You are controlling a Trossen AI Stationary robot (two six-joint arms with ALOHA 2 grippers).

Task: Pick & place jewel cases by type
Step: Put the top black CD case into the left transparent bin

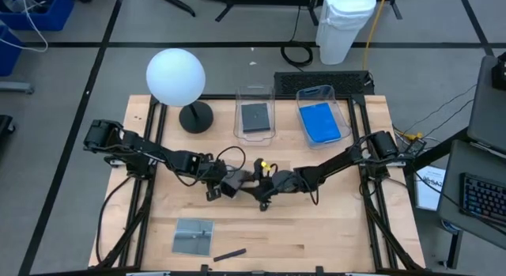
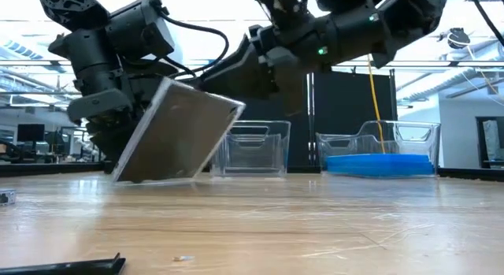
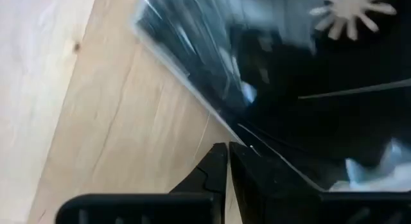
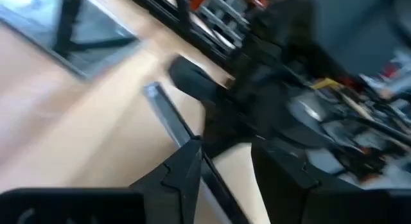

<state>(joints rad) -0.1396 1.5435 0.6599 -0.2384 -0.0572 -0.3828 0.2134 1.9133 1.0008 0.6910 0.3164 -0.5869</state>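
Observation:
A dark grey jewel case (image 2: 177, 133) stands tilted at the table's middle between my two grippers; it also shows in the high view (image 1: 234, 182). My left gripper (image 1: 220, 183) is shut on it from the left. My right gripper (image 1: 254, 183) is open at its right, and the case's thin edge (image 4: 173, 128) runs between its fingers (image 4: 186, 169). Another grey case (image 1: 194, 235) lies flat near the front edge. One dark case (image 1: 255, 118) lies in the left clear tub. Blue cases (image 1: 320, 122) lie in the right tub. My left gripper pinches the case's edge (image 3: 247, 144) between its two fingers (image 3: 215, 169), coming steeply from above. The case leans steeply, its lower edge (image 2: 150, 179) at the table top. Whether that edge rests on the wood, I cannot tell.
A white globe lamp (image 1: 175, 74) on a black base stands at the far left. Two clear tubs (image 1: 254, 98) (image 1: 316, 94) stand at the far edge. A small dark stick (image 1: 229, 254) lies near the front edge.

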